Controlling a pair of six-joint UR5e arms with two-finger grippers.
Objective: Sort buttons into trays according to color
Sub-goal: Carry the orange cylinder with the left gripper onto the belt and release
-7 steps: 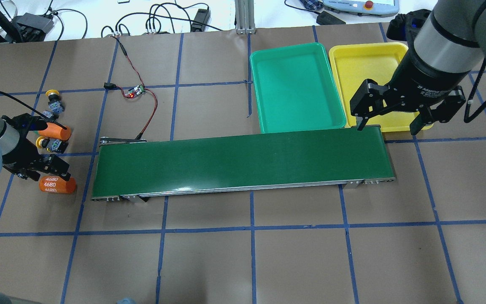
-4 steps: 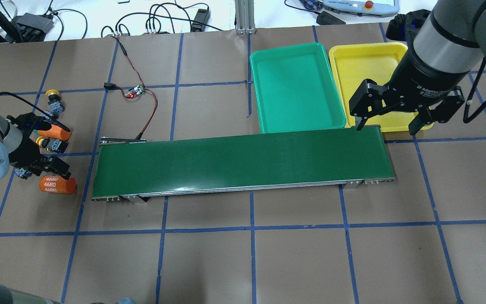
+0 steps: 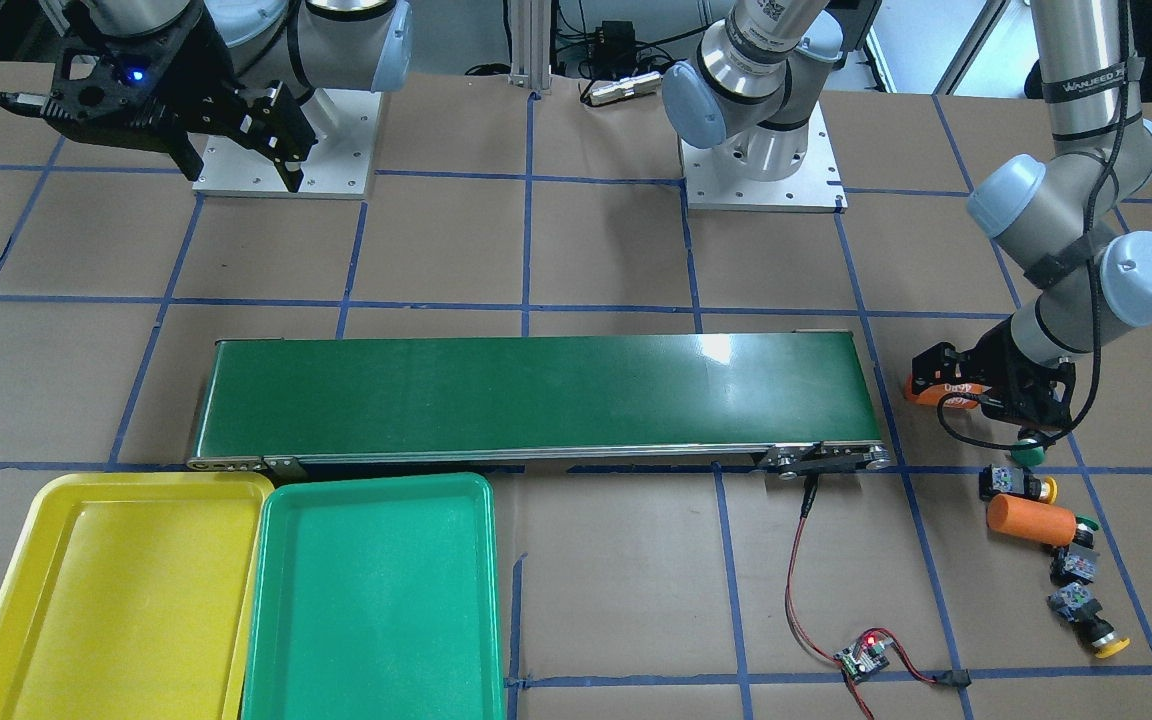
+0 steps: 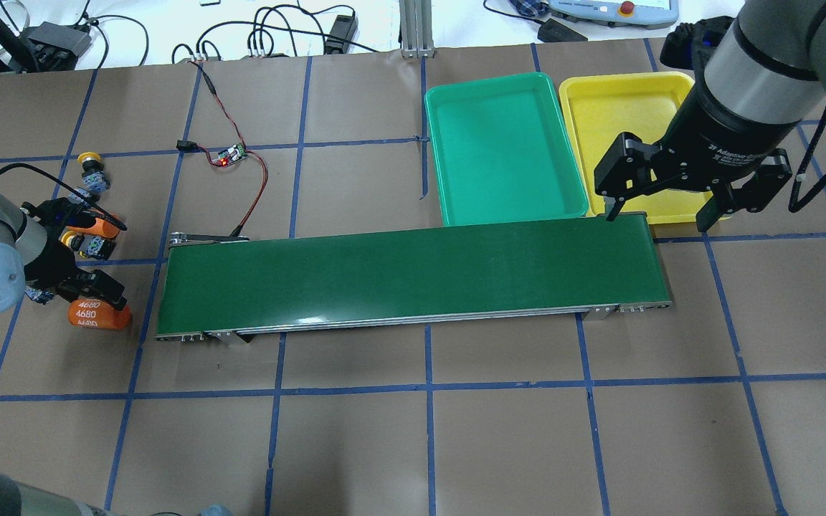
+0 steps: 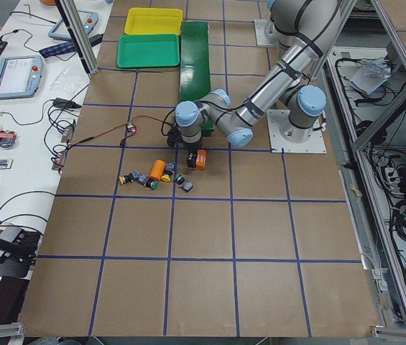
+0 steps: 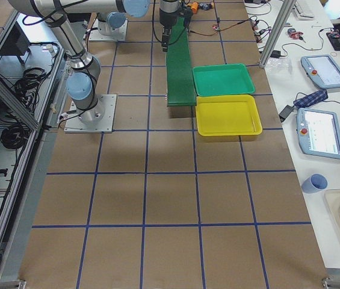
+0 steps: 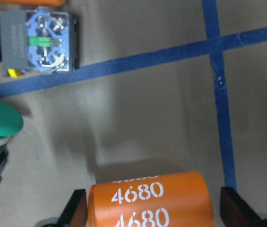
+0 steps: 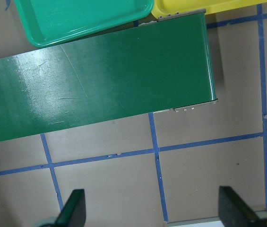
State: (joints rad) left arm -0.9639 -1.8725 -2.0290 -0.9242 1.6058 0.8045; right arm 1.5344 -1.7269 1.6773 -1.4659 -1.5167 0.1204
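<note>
Two green buttons and two yellow buttons lie loose on the paper at the counter's end on the robot's left, outside both trays. The green tray and yellow tray sit side by side at the operators' edge toward the right end, just beside the conveyor belt.

The left gripper is spread wide astride an orange cylinder marked 4680. The right gripper hangs agape over the belt's end.

The front-facing view shows all four caps; overhead, only the yellow caps show.

Brown paper gridded with blue tape covers the counter. A white bench with cables and pendants lies beyond.
</note>
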